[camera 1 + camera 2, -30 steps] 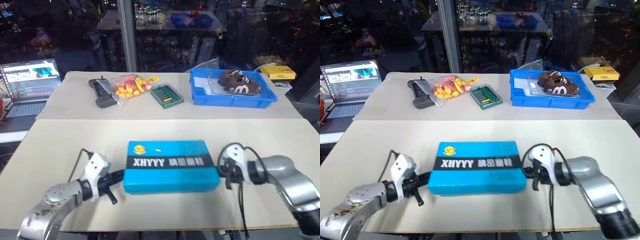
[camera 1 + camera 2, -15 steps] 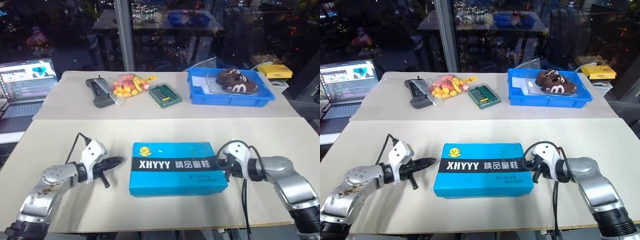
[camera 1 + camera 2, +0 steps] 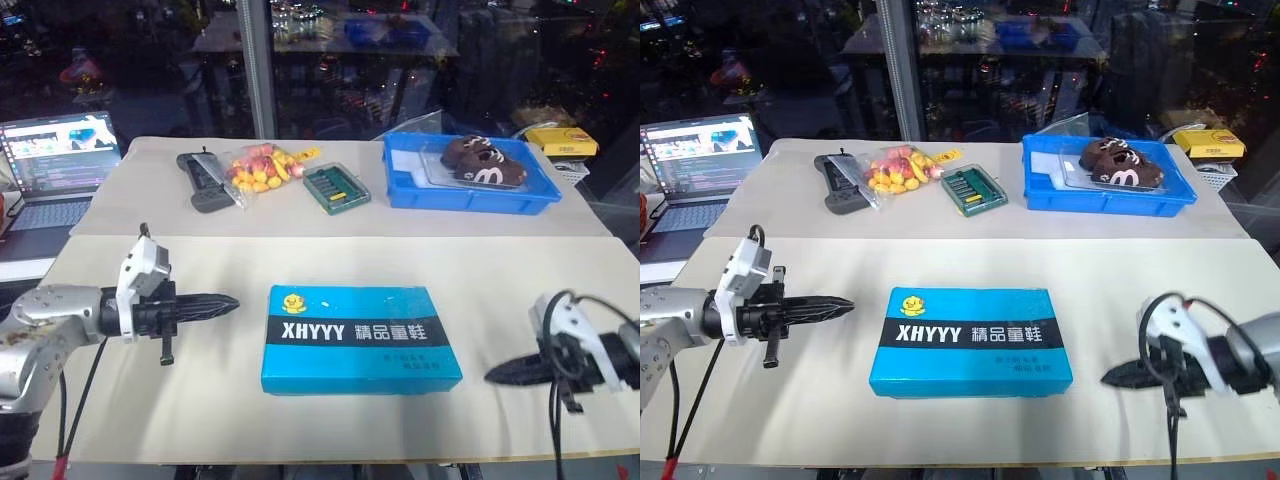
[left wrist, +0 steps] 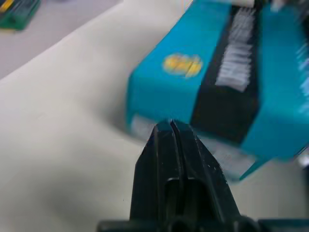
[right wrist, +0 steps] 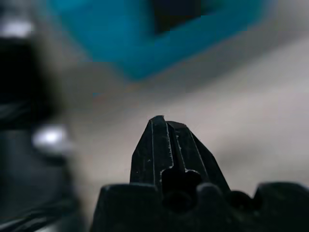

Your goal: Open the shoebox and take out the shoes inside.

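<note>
Shoebox [image 3: 358,337] lies flat, lid closed, near the table's [image 3: 300,265] front edge, midway. Left claw [image 3: 228,301] and right claw [image 3: 497,376] both clenched, empty, apart from it. Probably light, stiff cardboard; lift lid at its free long edge.

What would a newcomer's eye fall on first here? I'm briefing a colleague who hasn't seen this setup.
The bright blue shoebox lies shut, mid-table on the near side. The left gripper and right gripper flank it, shut, pointing inward, both apart from it. On the far table, a blue plastic tray on the right holds brown lumps.
</note>
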Robot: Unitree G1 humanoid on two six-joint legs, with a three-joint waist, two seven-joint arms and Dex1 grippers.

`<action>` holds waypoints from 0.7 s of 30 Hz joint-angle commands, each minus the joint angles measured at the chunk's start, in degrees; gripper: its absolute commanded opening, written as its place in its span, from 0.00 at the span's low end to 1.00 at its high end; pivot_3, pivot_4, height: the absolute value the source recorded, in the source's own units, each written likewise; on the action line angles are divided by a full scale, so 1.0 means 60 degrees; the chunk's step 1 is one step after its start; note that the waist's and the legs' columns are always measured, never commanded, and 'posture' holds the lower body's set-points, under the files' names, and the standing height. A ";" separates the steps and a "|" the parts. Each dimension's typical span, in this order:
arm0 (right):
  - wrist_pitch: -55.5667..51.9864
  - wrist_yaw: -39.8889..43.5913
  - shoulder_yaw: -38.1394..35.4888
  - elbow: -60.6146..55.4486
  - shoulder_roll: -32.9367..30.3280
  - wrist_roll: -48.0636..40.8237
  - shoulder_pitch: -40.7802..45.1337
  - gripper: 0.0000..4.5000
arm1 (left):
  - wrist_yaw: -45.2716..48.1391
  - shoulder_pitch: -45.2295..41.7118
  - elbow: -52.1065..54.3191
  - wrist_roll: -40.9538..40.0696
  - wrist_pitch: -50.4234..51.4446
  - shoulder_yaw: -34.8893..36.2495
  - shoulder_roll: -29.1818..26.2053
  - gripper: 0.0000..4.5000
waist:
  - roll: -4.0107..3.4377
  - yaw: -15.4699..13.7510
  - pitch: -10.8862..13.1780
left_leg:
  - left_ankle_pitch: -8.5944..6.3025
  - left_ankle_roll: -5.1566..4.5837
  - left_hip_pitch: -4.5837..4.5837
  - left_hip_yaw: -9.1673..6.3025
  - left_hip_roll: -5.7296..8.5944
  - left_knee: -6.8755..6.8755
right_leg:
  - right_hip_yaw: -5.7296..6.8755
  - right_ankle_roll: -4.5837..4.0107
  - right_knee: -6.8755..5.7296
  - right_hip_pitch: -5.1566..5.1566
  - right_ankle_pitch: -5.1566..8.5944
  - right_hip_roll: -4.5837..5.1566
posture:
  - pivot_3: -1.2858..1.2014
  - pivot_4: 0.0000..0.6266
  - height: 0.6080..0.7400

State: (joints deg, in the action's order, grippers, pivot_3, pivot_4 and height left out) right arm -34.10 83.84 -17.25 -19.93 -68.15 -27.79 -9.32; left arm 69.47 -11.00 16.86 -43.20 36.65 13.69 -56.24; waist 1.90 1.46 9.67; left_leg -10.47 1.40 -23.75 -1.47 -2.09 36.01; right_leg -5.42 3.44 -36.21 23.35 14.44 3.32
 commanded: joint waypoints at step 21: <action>0.0265 -0.0999 0.1973 0.0303 0.2190 -0.0677 0.1296 0.00 | 0.1233 -0.1476 -0.0007 -0.1591 0.2087 0.1079 -0.2460 0.64 | 0.0031 0.0144 0.0029 | 0.0003 0.0006 0.0006 0.0002 -0.0008 0.0034 | 0.0002 -0.0013 -0.0011 -0.0005 -0.0018 -0.0006 | 0.52 0.24 1.00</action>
State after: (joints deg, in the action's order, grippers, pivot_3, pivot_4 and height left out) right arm -33.78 78.77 -5.16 -17.92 -55.86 -30.57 -2.66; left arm 76.21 -18.26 16.58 -51.86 49.01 17.98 -69.60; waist 2.09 2.32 9.85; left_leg -10.45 1.44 -23.70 -1.46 -2.15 36.23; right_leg -5.41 3.36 -36.29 23.32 14.32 3.27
